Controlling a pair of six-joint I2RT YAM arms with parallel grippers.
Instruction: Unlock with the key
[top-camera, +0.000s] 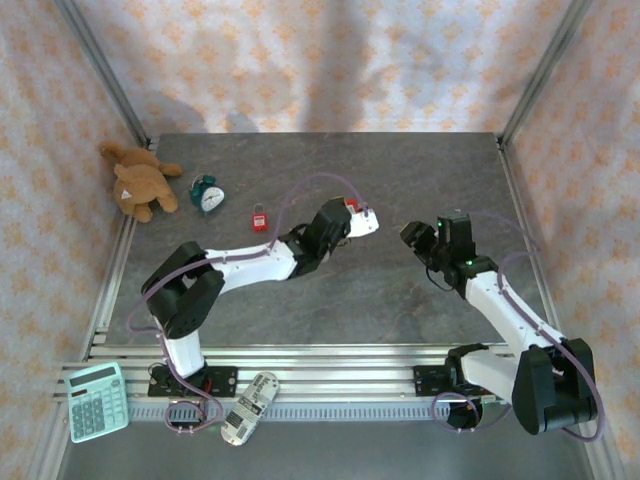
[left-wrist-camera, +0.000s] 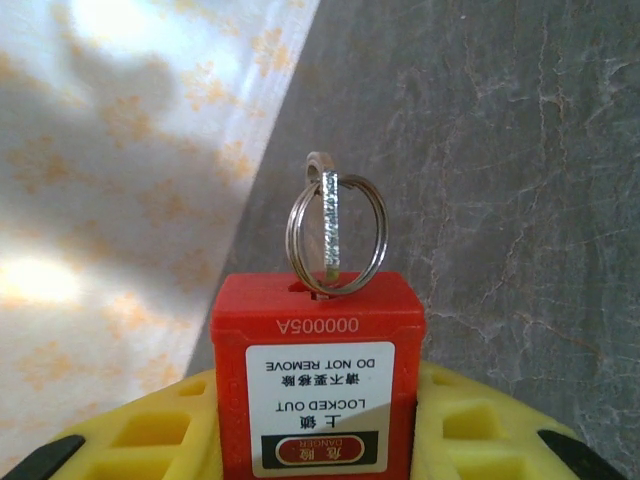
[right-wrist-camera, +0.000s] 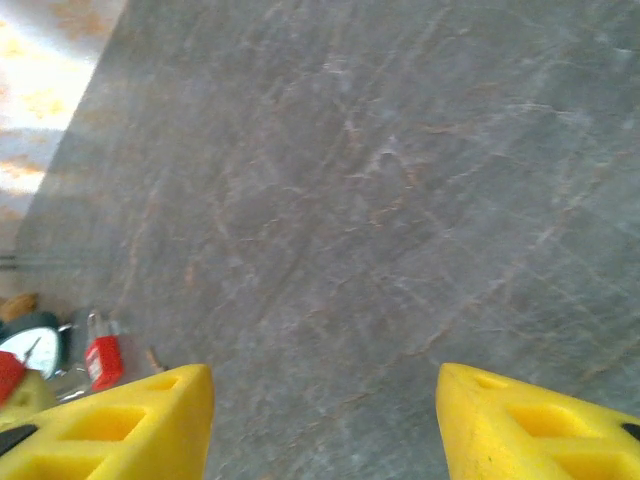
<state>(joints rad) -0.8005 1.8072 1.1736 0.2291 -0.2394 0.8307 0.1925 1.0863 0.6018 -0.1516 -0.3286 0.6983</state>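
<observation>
A red padlock (left-wrist-camera: 318, 360) with a white "LOCKED OUT" label sits between the yellow fingers (left-wrist-camera: 160, 425) of my left gripper (left-wrist-camera: 318, 400), which is shut on its body. A silver key (left-wrist-camera: 332, 225) on a split ring (left-wrist-camera: 336, 238) stands in the keyhole at the padlock's free end. From above, the left gripper (top-camera: 350, 216) holds the padlock (top-camera: 352, 206) over the middle of the table. My right gripper (top-camera: 422, 240) hovers apart to its right. In the right wrist view the right gripper (right-wrist-camera: 322, 395) is open, with bare table between its fingers.
A second red padlock (top-camera: 260, 218) lies on the dark stone table (top-camera: 400, 300), next to a green alarm clock (top-camera: 208, 193) and a teddy bear (top-camera: 140, 180) at the back left. A calculator (top-camera: 97, 400) and a remote (top-camera: 248, 405) lie beyond the front rail.
</observation>
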